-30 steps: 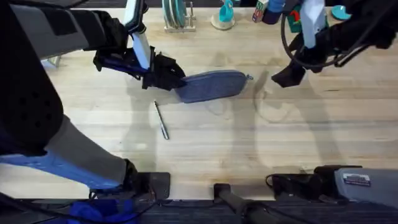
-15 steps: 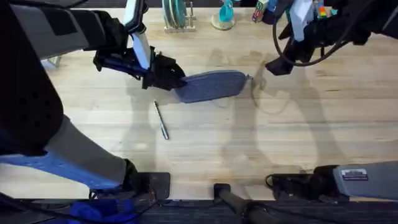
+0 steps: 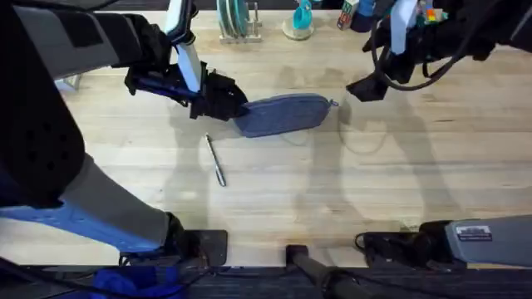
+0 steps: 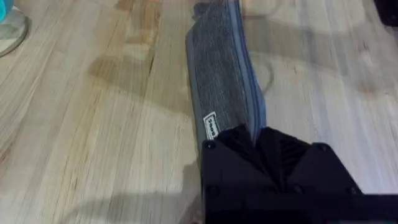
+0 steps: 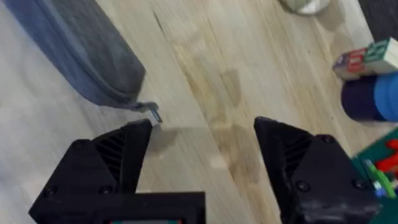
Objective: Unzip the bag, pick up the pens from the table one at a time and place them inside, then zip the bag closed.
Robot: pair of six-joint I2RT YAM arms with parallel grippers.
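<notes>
The blue-grey bag is held up above the table at mid-back, its zipper closed along the top edge. My left gripper is shut on the bag's left end; in the left wrist view the bag stretches away from my gripper. My right gripper hangs open just right of the zipper pull. In the right wrist view the pull tab lies ahead of the open gripper, nearer one finger, at the bag's rounded end. A silver pen lies on the wood in front of the bag.
A dish rack, a teal object and coloured toys line the table's back edge. In the right wrist view, blocks and a dark blue cylinder stand close by. Bare wood stretches in front of the pen.
My right gripper has moved left and toward the back of the table, closing in on the bag's zipper end. The left gripper, bag and pen have stayed put.
</notes>
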